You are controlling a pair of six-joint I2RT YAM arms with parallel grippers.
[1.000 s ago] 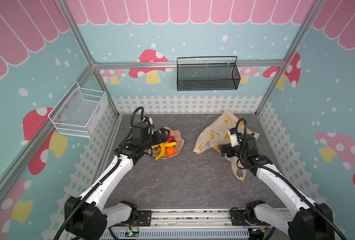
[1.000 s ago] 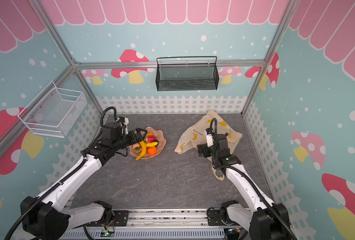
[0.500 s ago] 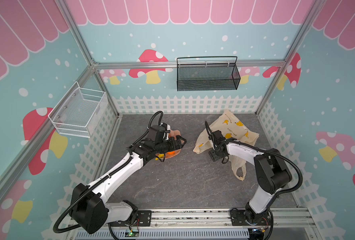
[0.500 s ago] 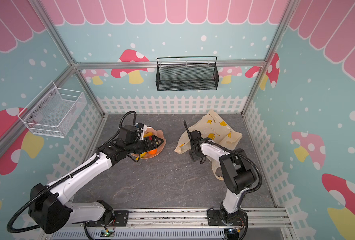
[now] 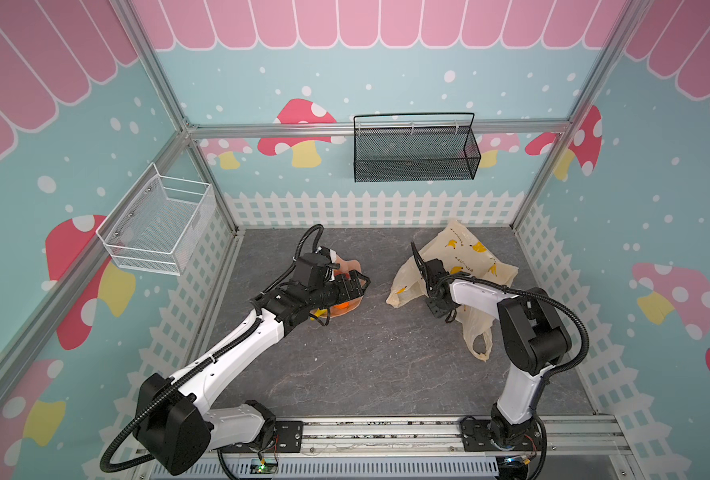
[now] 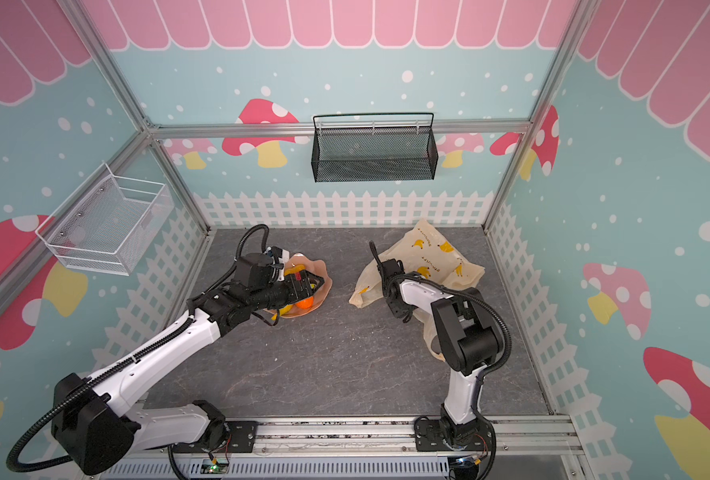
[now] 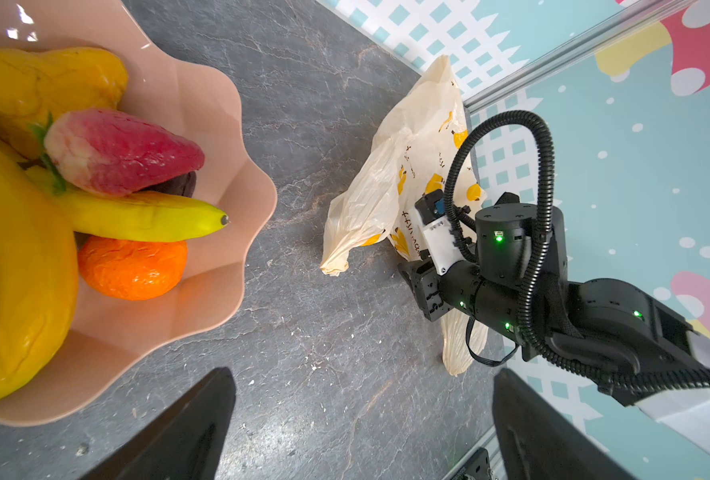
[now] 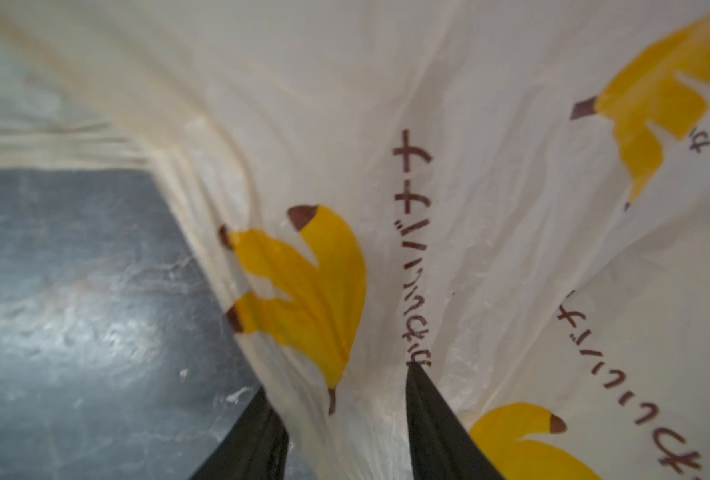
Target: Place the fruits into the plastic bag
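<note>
Cream plastic bag [image 8: 490,187], fold inside right end effector [image 8: 336,386]

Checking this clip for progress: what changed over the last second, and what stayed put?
The left gripper reached further across the pink dish, jaws wide open, holding nothing. The right gripper lowered onto the plastic bag, closing on a fold at its dish-side edge. The fruits stayed in the dish.

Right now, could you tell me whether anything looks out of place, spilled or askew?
Nothing is spilled: the toy fruits sit in the pink wavy-edged plastic dish. The odd one is the cream banana-print plastic bag, crumpled on the grey table, one loop handle trailing, a fold inside the right claw.
</note>
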